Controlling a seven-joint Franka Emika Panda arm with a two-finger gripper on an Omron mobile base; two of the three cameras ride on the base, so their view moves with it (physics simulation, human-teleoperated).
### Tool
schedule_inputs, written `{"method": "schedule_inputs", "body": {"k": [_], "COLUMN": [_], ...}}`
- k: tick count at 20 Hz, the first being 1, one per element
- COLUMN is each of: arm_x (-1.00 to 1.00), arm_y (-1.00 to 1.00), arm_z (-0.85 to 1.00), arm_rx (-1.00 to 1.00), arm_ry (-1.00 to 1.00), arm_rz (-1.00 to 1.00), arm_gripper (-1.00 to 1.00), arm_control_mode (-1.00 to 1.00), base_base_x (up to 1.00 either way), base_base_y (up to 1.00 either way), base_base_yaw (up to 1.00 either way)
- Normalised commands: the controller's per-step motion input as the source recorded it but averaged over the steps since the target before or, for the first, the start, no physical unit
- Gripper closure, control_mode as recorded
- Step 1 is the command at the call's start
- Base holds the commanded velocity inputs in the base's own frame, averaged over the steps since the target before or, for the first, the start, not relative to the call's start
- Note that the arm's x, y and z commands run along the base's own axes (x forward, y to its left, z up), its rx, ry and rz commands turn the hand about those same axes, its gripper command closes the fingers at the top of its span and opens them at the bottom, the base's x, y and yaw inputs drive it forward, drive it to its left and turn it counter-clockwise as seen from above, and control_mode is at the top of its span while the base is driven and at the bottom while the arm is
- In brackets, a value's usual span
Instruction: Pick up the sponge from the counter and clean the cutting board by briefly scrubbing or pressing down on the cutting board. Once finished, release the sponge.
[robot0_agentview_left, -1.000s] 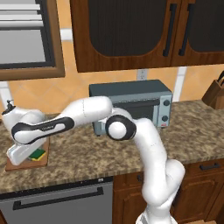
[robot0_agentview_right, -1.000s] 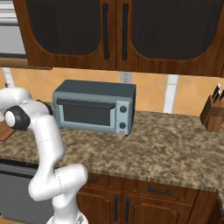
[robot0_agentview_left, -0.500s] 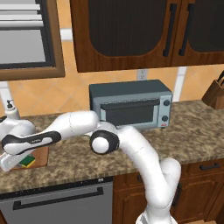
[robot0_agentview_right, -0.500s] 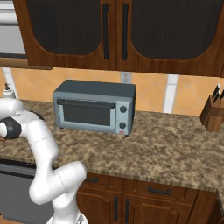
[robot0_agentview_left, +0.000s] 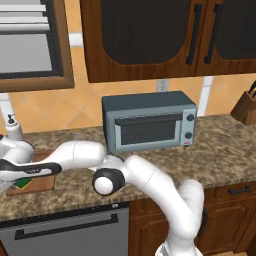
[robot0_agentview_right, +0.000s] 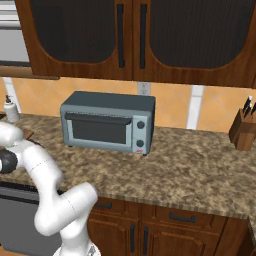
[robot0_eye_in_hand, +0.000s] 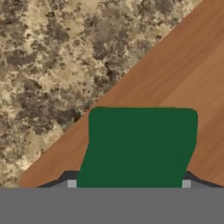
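The sponge (robot0_eye_in_hand: 140, 146) shows its dark green top in the hand view, filling the gap between my gripper's (robot0_eye_in_hand: 128, 183) two fingertips (robot0_eye_in_hand: 71, 183), which touch its sides. It sits low on the reddish-brown cutting board (robot0_eye_in_hand: 179, 83), close to the board's edge, where the speckled counter (robot0_eye_in_hand: 52, 57) begins. In the left base view the arm stretches far left. The gripper (robot0_agentview_left: 18, 180) holds the sponge (robot0_agentview_left: 24, 184), whose yellow layer shows, down on the cutting board (robot0_agentview_left: 44, 182) at the counter's (robot0_agentview_left: 150, 172) left end.
A grey toaster oven (robot0_agentview_left: 148, 121) stands at the back of the counter, behind the arm's elbow. A white soap bottle (robot0_agentview_left: 13, 129) stands by the wall behind the board. A knife block (robot0_agentview_right: 243, 127) is at the far right. A dishwasher front (robot0_agentview_left: 65, 232) sits below the counter.
The arm has swung left and lower, and the elbow has dropped toward the counter. The sponge has slid left across the board with the gripper.
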Motion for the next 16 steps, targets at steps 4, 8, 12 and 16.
{"method": "schedule_inputs", "body": {"k": [4, 8, 12, 16], "arm_x": [0.13, 0.23, 0.52, 0.66], "arm_y": [0.26, 0.05, 0.06, 0.15], "arm_z": [-0.32, -0.65, -0.63, -0.61], "arm_rx": [0.00, 0.03, 0.00, -0.01], "arm_ry": [0.01, 0.06, 0.07, 0.03], "arm_rz": [0.00, 0.00, 0.00, 0.00], "arm_gripper": [1.00, 1.00, 1.00, 1.00], "arm_control_mode": [-1.00, -1.00, -1.00, -1.00], "base_base_x": [0.00, 0.00, 0.00, 0.00], "base_base_y": [0.00, 0.00, 0.00, 0.00], "base_base_yaw": [0.00, 0.00, 0.00, 0.00]}}
